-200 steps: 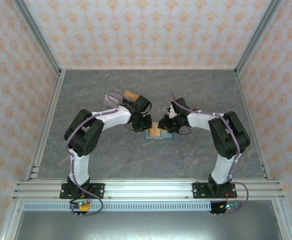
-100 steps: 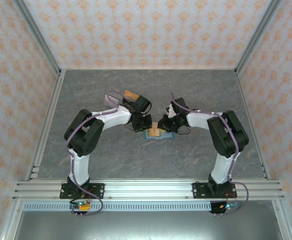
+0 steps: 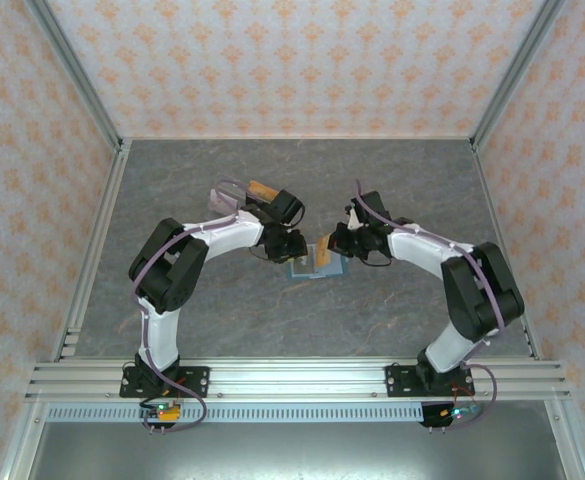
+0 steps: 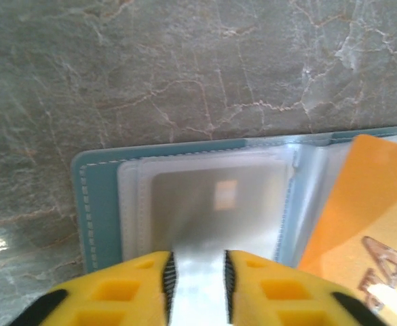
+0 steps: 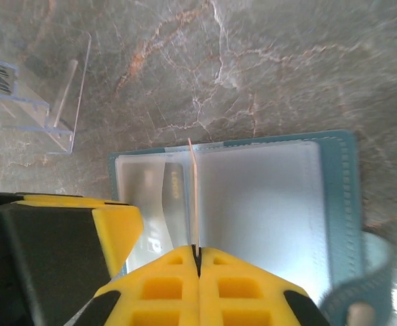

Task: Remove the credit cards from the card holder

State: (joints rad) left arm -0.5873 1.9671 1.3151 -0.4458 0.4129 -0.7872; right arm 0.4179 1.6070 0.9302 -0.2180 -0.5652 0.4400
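Observation:
The teal card holder [image 3: 305, 269] lies open on the table between my two grippers. In the left wrist view its clear pockets [image 4: 212, 204] face up, and a pale grey card [image 4: 215, 197] sits in one of them. My left gripper [image 4: 197, 288] stands open just above that pocket, with nothing between its fingers. My right gripper [image 5: 198, 261] is shut on an orange credit card [image 5: 193, 197], seen edge-on and standing upright over the open card holder [image 5: 337, 197]. That orange card [image 4: 364, 217] rises at the right of the left wrist view.
A clear plastic tray [image 5: 52, 102] stands on the grey marble table beyond the card holder, with dark cards at its far end. An orange item [image 3: 263, 189] lies behind the left wrist. Metal rails border the table.
My right gripper has closed on the orange card and drawn it up and to the right, away from the card holder. My left gripper has opened.

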